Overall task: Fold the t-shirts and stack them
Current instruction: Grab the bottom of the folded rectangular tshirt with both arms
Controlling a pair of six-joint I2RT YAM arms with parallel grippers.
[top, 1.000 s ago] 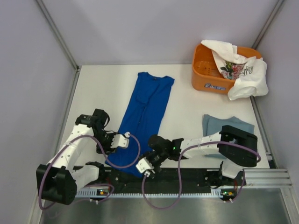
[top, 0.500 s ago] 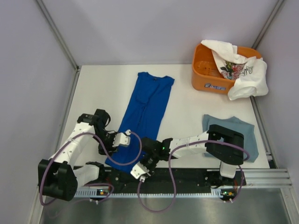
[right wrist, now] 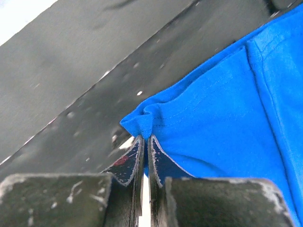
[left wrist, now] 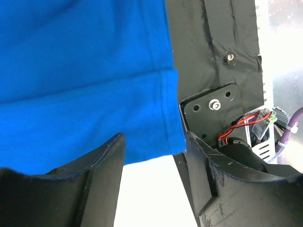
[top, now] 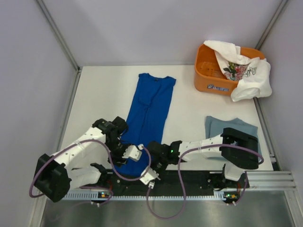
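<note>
The royal-blue t-shirt [top: 150, 106] lies as a long narrow strip down the middle of the table, its near hem over the black rail. My right gripper [top: 150, 174] is shut on a pinched corner of that hem [right wrist: 144, 120], with the cloth bunched between the pads. My left gripper [top: 134, 152] hangs open over the hem's other corner [left wrist: 168, 137], and the cloth edge lies just past its fingertips. A folded grey-blue t-shirt [top: 218, 125] rests at the right, partly behind my right arm. The white floral t-shirt [top: 246, 71] drapes over the basket.
An orange plastic basket [top: 208, 78] stands at the back right. The black base rail [top: 189, 177] runs along the near edge under both grippers. Grey walls close in the table's sides and back.
My right gripper has closed on the blue t-shirt's near hem corner. My left arm has swung right and nearer, bringing its open gripper over the hem.
</note>
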